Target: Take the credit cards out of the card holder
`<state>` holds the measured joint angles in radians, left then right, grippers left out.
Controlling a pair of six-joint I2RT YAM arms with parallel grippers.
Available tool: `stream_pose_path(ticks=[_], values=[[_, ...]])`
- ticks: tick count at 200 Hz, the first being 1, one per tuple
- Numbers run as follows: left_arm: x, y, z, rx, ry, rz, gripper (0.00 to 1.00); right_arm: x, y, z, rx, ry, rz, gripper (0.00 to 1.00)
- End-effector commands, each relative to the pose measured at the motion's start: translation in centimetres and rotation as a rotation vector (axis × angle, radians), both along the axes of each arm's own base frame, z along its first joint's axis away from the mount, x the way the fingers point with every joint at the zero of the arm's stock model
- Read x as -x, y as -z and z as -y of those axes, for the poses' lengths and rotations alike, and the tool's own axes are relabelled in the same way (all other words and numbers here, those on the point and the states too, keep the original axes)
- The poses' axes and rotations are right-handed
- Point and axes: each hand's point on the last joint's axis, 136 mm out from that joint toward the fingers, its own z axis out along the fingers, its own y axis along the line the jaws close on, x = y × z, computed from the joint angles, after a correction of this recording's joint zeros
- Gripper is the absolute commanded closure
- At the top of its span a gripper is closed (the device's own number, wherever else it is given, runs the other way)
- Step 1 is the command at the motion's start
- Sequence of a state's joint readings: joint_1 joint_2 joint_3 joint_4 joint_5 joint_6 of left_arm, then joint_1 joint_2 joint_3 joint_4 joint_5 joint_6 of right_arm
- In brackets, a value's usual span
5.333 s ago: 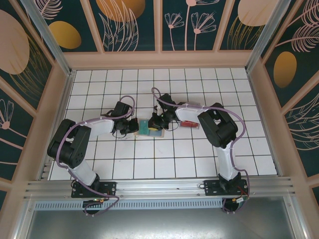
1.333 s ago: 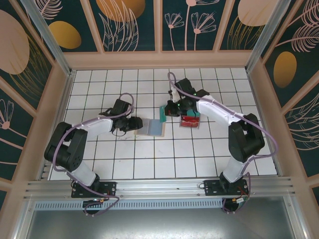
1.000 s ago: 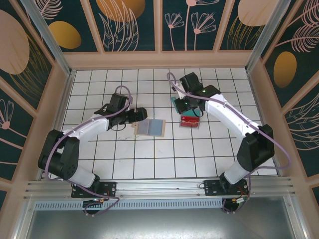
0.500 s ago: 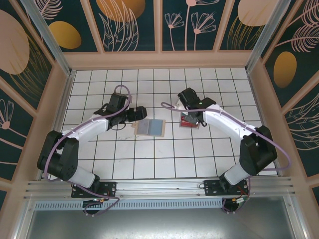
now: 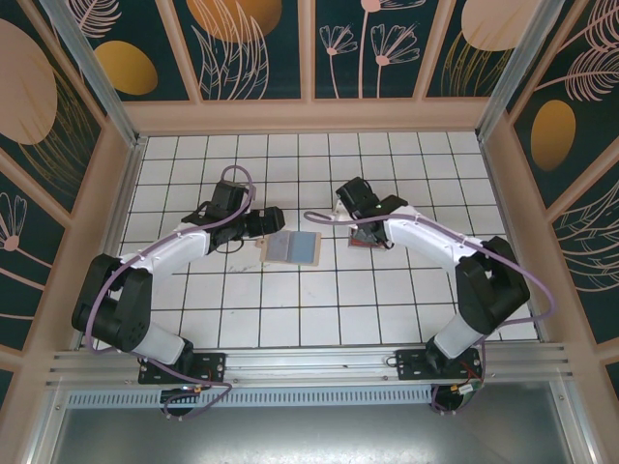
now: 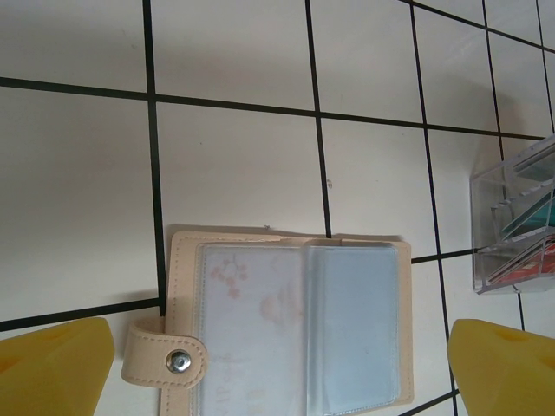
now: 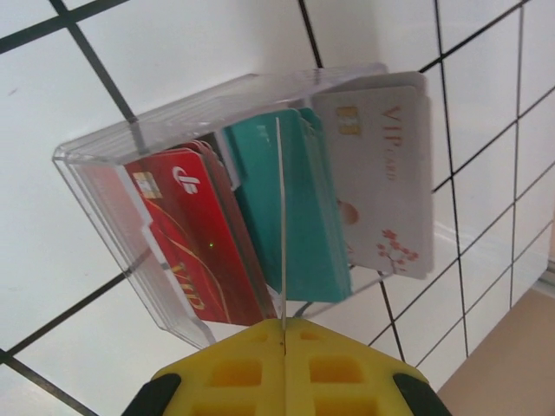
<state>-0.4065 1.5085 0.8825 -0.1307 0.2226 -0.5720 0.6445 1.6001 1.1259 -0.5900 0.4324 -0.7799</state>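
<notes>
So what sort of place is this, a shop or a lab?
Probably a robot test booth: left arm and right arm bolted to a metal rail, a white tiled table, leaf-patterned panel walls.

clear plastic tray (image 7: 217,100) on a white tiled tabletop (image 7: 173,43), red card (image 7: 186,234) at left, teal cards (image 7: 295,208) in the middle, pale vip card (image 7: 381,173) at right, yellow right gripper (image 7: 284,347) at the bottom edge, jaws pressed together, just below the tray

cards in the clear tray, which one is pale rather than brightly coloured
The grey-white card at the end of the row, marked VIP with pink blossoms. Its neighbours in the clear tray are teal cards, then red cards.
</notes>
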Motion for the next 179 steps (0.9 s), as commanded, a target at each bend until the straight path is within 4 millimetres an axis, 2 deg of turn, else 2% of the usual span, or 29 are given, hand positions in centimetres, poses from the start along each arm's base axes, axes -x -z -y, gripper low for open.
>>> stream_pose_path(ticks=[1,29,63,66,70,78,121,157,179], values=[[0.1,-0.2,-0.3,-0.009,-0.004,0.020,0.01,0.9,1.6,-0.2,0.007,-0.014,-0.050,1.00],[0.2,-0.3,-0.4,-0.010,-0.006,0.023,0.02,0.6,2.2,0.5,0.039,-0.004,-0.031,0.97],[0.2,-0.2,-0.4,-0.007,-0.005,0.021,0.01,-1.1,1.4,0.9,0.029,0.040,0.034,0.90],[0.2,-0.1,-0.4,-0.007,-0.004,0.019,0.01,-1.3,1.3,1.0,0.030,0.046,0.042,0.81],[0.2,-0.2,-0.4,-0.006,-0.004,0.020,0.02,-1.5,1.2,1.1,0.034,0.054,0.053,0.74],[0.2,-0.2,-0.4,-0.005,-0.003,0.020,0.02,-2.0,1.0,1.4,0.041,0.066,0.071,0.66],[0.3,-0.2,-0.3,-0.001,0.000,0.021,0.01,-4.3,-0.6,2.0,-0.015,0.164,0.153,0.66],[0.4,-0.3,-0.3,0.003,0.001,0.020,0.01,-5.2,-1.6,2.3,-0.093,0.242,0.180,0.68],[0.6,-0.4,-0.1,0.014,0.011,0.016,0.03,-5.1,-2.7,1.0,-0.218,0.296,0.162,0.74]])
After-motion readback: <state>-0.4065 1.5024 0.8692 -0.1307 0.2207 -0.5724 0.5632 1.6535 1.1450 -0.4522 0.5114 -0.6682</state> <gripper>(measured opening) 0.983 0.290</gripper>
